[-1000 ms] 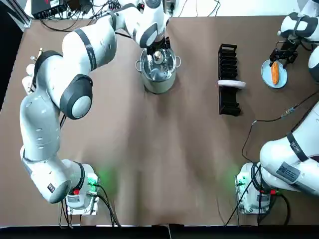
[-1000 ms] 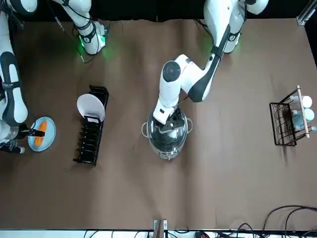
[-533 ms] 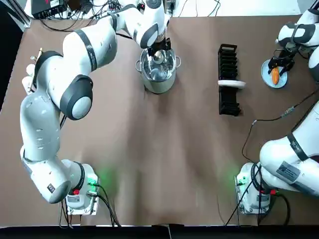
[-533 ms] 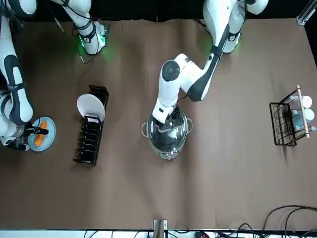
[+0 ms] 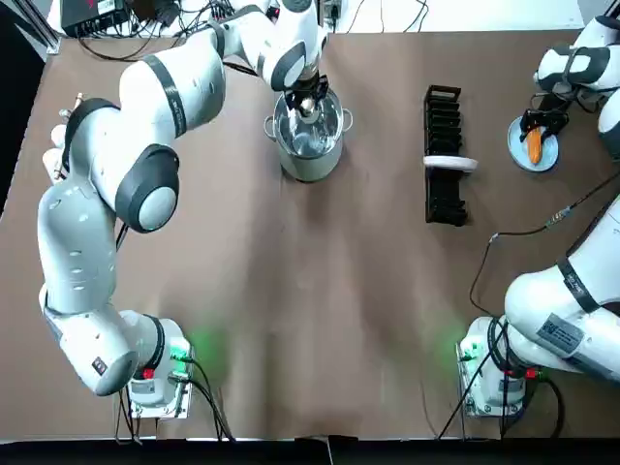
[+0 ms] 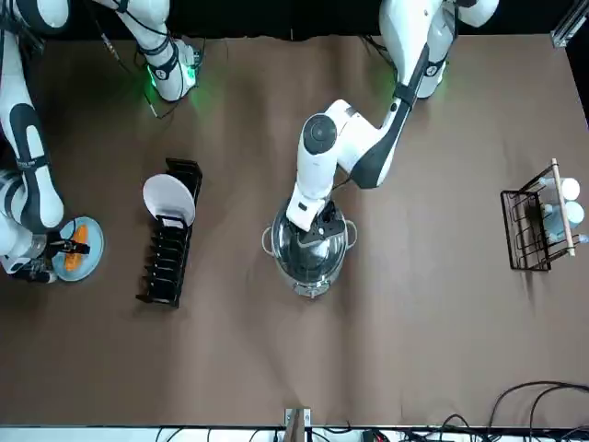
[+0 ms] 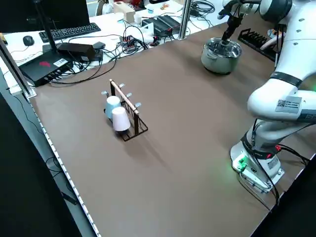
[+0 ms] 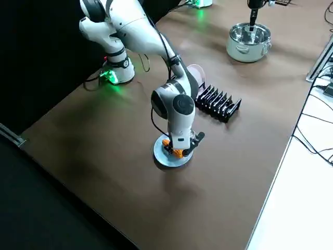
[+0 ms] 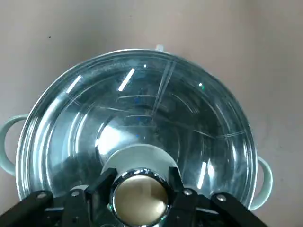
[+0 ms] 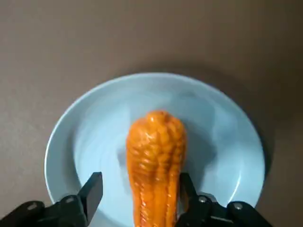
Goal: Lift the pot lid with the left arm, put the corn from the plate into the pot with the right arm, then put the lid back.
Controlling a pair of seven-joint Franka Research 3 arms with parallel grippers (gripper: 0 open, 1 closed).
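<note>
- The left gripper (image 5: 306, 101) is standing over the steel pot (image 5: 308, 167) at the far middle of the brown table (image 5: 339, 291). Its fingers (image 9: 103, 183) are pressing on both sides of the round metal knob (image 9: 139, 197) of the clear glass pot lid (image 9: 142, 113), closed on it.
- Whether the lid is resting on the pot's rim or sitting just off it cannot be told. The pot's inside is showing only as glare through the glass.
- The right gripper (image 5: 536, 123) is hanging over the orange corn cob (image 10: 155, 156), which is lying on the round pale-blue plate (image 10: 90, 142) near the table's far right corner.
- Its fingers (image 10: 93, 191) are spread to either side of the cob. One is lying against it and the other is standing just clear, so the cob is not being clamped.
- The cob's end nearest the gripper is running out of the right wrist view.
- The blue plate is sitting close to the table's right edge.
- The black dish rack (image 5: 444, 155), holding one white plate (image 5: 449, 164), is standing between pot and blue plate, well apart from both. Open table is lying between it and the arms' bases.
- The wire cup rack (image 7: 126, 116) is showing plainly in the left side and front views. The top view is catching only a sliver of it behind the left arm.
- In the right side view the right arm's wrist is hiding part of the blue plate.
</note>
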